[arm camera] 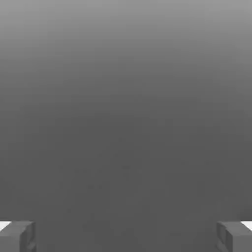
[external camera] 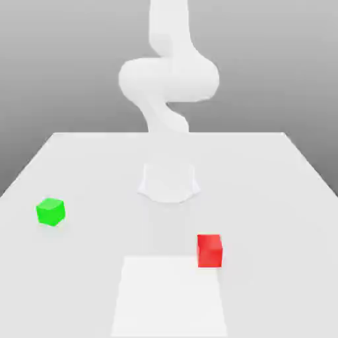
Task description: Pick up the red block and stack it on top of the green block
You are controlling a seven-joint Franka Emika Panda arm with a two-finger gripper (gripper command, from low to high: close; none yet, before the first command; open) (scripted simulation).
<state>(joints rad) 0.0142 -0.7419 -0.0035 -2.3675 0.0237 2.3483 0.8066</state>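
- While the table (external camera: 264, 185) spreads wide under everything, the one relation that matters is how the red block lies from the robot: out in front of the base, towards the exterior view's camera and somewhat to the exterior view's right.
- The arm (external camera: 169, 79) rises from its base (external camera: 169, 191) at the middle of the table; being the only arm, it must do both the pick and the stacking.
- A paler patch (external camera: 169, 304) lies on the table in front of the base.
- The claw (arm camera: 126, 237) stands wide open, its two fingers (arm camera: 27, 238) far apart with nothing between them; the exact direction from it to the red block I cannot tell.
- The red block (external camera: 210, 251) sits on the table at the patch's far right corner in the exterior view. As a cube it has no long axis, so its flat sides should guide the grip.
- The green block (external camera: 51, 212), much the same size, sits well apart towards the exterior view's left, turned at an angle. The stack would probably need a long sideways carry and some turning to line up.
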